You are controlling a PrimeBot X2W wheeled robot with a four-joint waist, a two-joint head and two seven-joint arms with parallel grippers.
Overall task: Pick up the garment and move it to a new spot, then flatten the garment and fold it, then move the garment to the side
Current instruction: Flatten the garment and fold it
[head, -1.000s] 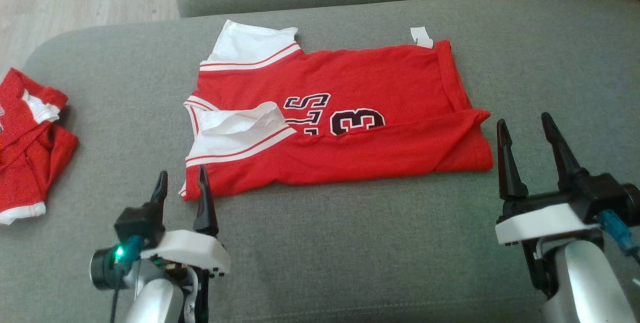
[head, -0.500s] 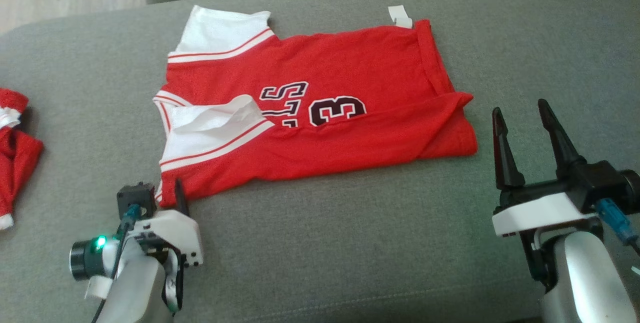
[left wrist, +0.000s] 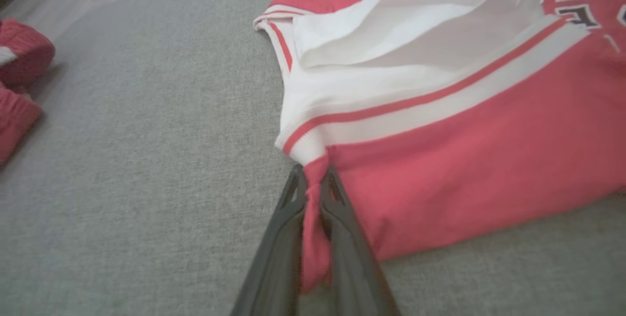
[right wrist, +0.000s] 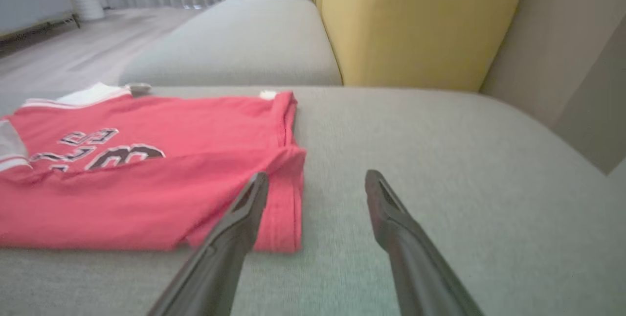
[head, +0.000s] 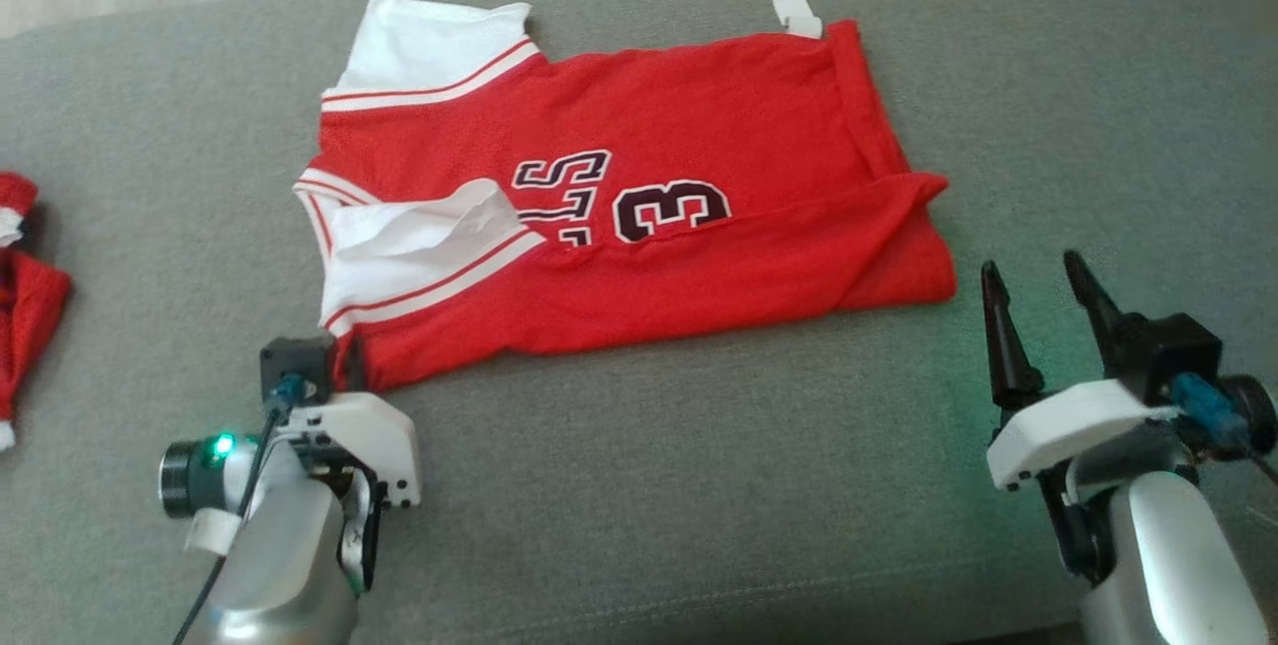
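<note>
The left tool [left wrist: 313, 175] is clamped shut on the garment [head: 679, 106], with red cloth pinched between its fingers at the corner just below the white-striped sleeve. The right tool [head: 1030, 266] is held apart, and the hem corner lies untouched just ahead and to its left. The garment is spread, partly folded, on the sofa seat [head: 699, 485], so folding is judged to be in hand. A matching grip by the right tool is probably called for next. A second red garment [head: 25, 316] lies well to the left of the left tool, and a yellow cushion [right wrist: 415, 22] stands far beyond the right tool. Neither is judged an obstacle.
</note>
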